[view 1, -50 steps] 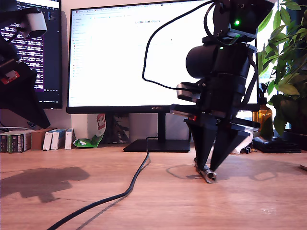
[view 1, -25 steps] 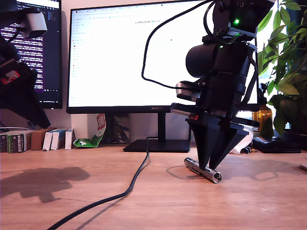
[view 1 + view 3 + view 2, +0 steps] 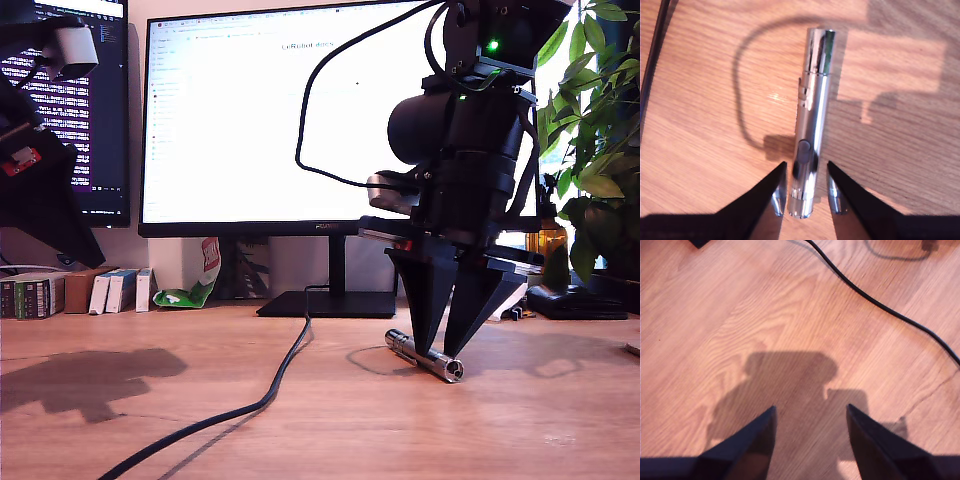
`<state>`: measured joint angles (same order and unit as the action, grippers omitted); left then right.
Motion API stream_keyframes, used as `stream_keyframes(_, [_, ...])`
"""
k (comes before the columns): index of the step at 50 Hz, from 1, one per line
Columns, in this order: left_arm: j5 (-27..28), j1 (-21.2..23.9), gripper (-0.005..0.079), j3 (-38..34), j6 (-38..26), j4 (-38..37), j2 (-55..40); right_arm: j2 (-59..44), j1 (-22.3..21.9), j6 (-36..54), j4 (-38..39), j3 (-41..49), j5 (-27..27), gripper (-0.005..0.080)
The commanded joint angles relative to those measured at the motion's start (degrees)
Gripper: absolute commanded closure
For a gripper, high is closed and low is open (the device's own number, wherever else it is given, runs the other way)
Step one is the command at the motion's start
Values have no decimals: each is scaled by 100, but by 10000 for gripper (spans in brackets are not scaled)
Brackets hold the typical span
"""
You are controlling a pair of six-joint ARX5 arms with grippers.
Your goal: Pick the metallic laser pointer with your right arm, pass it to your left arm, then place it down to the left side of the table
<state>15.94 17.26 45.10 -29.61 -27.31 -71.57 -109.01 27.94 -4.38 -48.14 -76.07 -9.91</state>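
Monitor point(image 3: 290, 120), black cable point(image 3: 250, 405), plant point(image 3: 600, 130), small boxes point(image 3: 110, 290).

My second gripper point(image 3: 446, 352) is showing two pointed black triangular fingers point(image 3: 425, 305) beneath a bulky black motor body point(image 3: 455, 130), where green LEDs point(image 3: 493, 46) are glowing and a black cable point(image 3: 330, 80) is looping out. My first gripper point(image 3: 810, 440) is showing matching black fingers; its arm is carrying a white-grey cylinder point(image 3: 72, 47) and red-marked label point(image 3: 20, 160).

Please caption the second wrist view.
My second gripper, open, straddles the slim silver metal laser pointer on the light-brown wood-grain table.
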Motion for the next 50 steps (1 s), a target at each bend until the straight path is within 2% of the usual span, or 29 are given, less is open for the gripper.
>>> stream_keyframes(1, [4,17,343,48,-44,28,-4,-201,92,37,-15,-68,2,525])
stream_keyframes(12, [4,17,343,57,-44,28,-4,-302,129,37,-50,-68,4,536])
stream_keyframes(16, [4,17,343,87,-44,24,-4,-302,129,48,-61,-68,2,609])
stream_keyframes(21, [4,17,343,127,-44,15,-4,-302,131,192,-17,-68,2,771])
stream_keyframes(33, [109,17,343,140,173,83,-4,-299,129,293,-87,-247,-90,763])
stream_keyframes(42, [601,11,343,140,837,389,-4,-238,153,474,-544,-909,-772,763])
stream_keyframes(50, [1814,-160,343,140,2111,1082,-4,0,190,619,-811,-1668,-1213,763])
